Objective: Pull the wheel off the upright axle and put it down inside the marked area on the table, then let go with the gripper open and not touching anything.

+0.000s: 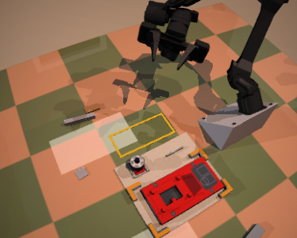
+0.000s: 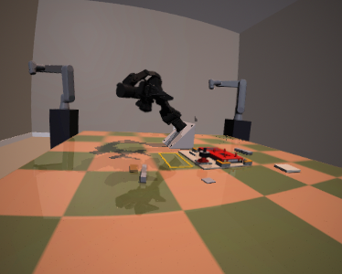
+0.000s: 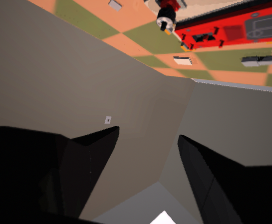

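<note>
The wheel (image 1: 136,162) (image 2: 204,152) (image 3: 165,21), a light disc with a dark centre, sits on the upright axle over a small red base (image 1: 139,171) at the beige board's corner. The marked area is a yellow outline (image 1: 148,144) (image 2: 165,160) on the table beside the board, with nothing inside it. My gripper (image 1: 166,64) (image 3: 148,134) is open and empty, high above the table, well away from the wheel. In the wrist view the wheel shows near the top, beyond the fingertips.
A red car body (image 1: 184,202) (image 3: 207,27) lies on the beige board (image 1: 184,140) between orange corner brackets (image 1: 133,191). A thin rod (image 1: 175,151) lies on the board. A grey bar (image 1: 79,118), an orange piece (image 1: 92,109) and a grey tile (image 1: 82,173) lie on the table.
</note>
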Action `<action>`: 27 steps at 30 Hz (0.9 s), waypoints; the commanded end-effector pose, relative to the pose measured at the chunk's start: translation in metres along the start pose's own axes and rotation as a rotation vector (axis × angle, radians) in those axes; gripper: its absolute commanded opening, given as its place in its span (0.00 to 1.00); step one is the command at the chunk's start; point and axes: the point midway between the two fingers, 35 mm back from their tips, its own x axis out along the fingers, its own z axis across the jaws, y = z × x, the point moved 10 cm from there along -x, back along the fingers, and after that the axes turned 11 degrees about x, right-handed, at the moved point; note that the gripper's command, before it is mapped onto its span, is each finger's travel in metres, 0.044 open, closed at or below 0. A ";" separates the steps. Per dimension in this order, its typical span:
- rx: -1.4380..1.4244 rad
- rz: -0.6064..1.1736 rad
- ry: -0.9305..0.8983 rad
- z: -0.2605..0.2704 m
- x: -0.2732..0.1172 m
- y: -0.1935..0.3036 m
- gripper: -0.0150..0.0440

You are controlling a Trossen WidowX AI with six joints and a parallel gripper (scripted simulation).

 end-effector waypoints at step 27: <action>-0.070 -0.979 0.513 0.069 0.183 -0.007 0.76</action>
